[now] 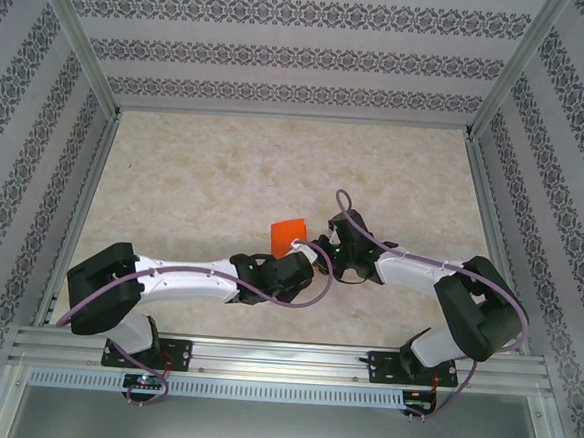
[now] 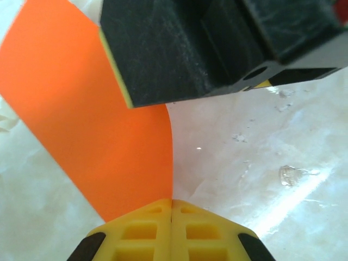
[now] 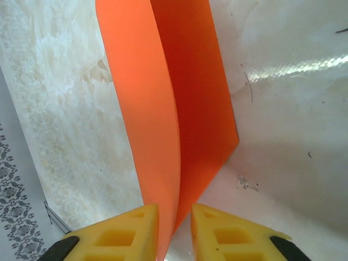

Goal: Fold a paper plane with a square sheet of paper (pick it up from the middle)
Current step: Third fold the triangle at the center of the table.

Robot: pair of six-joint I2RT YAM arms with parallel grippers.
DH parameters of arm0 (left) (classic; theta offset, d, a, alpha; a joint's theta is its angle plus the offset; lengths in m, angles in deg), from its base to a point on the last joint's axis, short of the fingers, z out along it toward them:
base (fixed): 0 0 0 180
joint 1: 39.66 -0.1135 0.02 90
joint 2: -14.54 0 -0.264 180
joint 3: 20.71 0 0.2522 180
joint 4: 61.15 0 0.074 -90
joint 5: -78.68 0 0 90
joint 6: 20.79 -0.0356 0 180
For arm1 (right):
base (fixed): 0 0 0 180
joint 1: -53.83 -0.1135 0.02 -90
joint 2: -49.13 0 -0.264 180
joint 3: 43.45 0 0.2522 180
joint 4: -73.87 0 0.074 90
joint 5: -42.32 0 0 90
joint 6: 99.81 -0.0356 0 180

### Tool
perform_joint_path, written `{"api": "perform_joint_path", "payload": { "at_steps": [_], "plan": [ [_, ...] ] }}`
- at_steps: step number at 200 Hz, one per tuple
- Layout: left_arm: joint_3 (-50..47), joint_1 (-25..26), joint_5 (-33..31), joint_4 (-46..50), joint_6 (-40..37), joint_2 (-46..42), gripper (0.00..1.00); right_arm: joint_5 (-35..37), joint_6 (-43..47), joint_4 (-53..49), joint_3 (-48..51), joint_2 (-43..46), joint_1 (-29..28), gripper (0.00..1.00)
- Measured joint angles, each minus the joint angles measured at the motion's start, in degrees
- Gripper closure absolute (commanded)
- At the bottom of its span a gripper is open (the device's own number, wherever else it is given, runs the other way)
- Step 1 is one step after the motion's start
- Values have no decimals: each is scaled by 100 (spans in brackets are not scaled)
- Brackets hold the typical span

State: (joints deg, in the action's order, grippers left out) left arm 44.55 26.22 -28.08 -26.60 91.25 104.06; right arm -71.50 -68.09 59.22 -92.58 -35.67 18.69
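Now treat this as a handover partway through the fold: hold the square sheet of paper (image 3: 201, 109) firmly in the left fingers (image 2: 141, 236), pressed fully together on the sheet's lower edge, and allow no slip there. Note the right fingers (image 3: 231, 239) standing a little apart, straddling the doubled layers with a slim gap on one side, so clamping nothing. Find the sheet raised just above the tabletop (image 1: 226, 164), over its near half and roughly midway across, slanted, with its broad face turned up. Before closing or drawing away on the right, check both layers for matching edges; judging from the right wrist view, not quite flush, with the nearer layer bowing outward. Slide along the fold line rather than tugging sideways, as likely to crumple or tear under a skewed pull. For a sharp crease, press down flat against the tabletop, slowly.

Handle as thin, smooth, matte paper, bright orange on both faces, light enough to curl under its own weight and springy at the bend. Expect clean straight edges and one crisp corner. Count on those fingers, yellow and blocky with moulded recesses, for a soft, grippy hold. Mind the tabletop itself: pale, marbled and glossy, streaked with glare, so probably slick under paper
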Motion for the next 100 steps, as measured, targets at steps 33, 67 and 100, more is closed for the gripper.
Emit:
{"api": "perform_joint_path", "payload": {
  "at_steps": [33,67,100],
  "plan": [
    [-240,-291,531,-212,2,-181,100,125,184,-358,-15,262,109,68],
    [-417,-664,1126,-431,0,-339,100,214,343,-651,-42,459,229,68],
    [-575,-883,1652,-546,-39,-404,100,205,444,-643,-155,468,229,75]
  ]
}}
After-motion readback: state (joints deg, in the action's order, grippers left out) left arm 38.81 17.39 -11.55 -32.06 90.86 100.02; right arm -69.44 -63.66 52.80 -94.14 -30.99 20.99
